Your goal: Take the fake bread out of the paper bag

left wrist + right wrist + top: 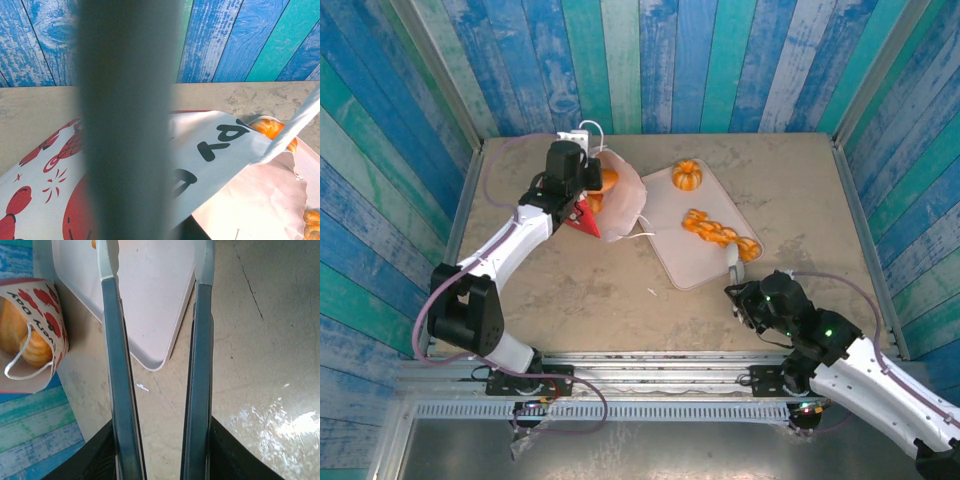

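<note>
The paper bag [618, 205] stands upright at the back left, its red band [588, 217] low and its mouth upward. My left gripper [584, 186] is shut on its upper edge. In the left wrist view one blurred grey finger [127, 110] crosses the printed bag [220, 145], and an orange piece of fake bread [272, 128] shows past the rim. The same bread [609, 181] peeks out from above. My right gripper [732, 295] is open and empty over the tray's near corner. Between its fingers [114, 365] lies bare table, with the bag [47, 305] and bread [17, 332] to the left.
A pale-pink tray [685, 255] lies mid-table, right of the bag. It carries a round pastry [687, 175] and a twisted roll [709, 229]. Its corner [160, 347] sits between the right fingers. Blue plank walls close in the table.
</note>
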Controlling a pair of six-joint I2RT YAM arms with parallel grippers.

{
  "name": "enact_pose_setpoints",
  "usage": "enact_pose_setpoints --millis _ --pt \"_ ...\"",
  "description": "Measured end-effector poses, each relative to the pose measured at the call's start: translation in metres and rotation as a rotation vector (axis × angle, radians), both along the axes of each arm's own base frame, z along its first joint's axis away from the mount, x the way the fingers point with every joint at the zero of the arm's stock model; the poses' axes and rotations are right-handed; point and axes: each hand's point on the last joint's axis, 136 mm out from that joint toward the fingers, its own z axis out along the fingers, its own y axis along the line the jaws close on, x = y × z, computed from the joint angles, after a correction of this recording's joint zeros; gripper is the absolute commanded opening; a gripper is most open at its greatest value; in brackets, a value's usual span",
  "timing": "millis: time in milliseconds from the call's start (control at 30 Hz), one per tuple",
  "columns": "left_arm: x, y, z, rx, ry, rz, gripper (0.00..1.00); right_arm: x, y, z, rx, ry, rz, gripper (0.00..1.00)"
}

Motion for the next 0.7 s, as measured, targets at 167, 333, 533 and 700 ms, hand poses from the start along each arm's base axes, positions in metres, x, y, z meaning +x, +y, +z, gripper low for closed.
enact_pose_setpoints --millis 167,333,533,700 --pt "0.000 0.001 0.000 0.001 -0.001 0.003 0.06 -0.005 0.003 0.014 -0.040 0.006 0.068 0.36" --pt "0.000 0.001 0.000 0.003 -0.002 0.007 0.06 -0.005 0.010 0.034 -0.123 -0.008 0.175 0.28" --pt "0.000 0.001 0.000 0.003 -0.002 0.007 0.06 0.012 0.039 0.061 -0.340 0.004 0.467 0.26" --pt "0.000 0.002 0.001 0.004 -0.003 0.011 0.07 0.034 0.056 0.077 -0.503 -0.030 0.660 0.26"
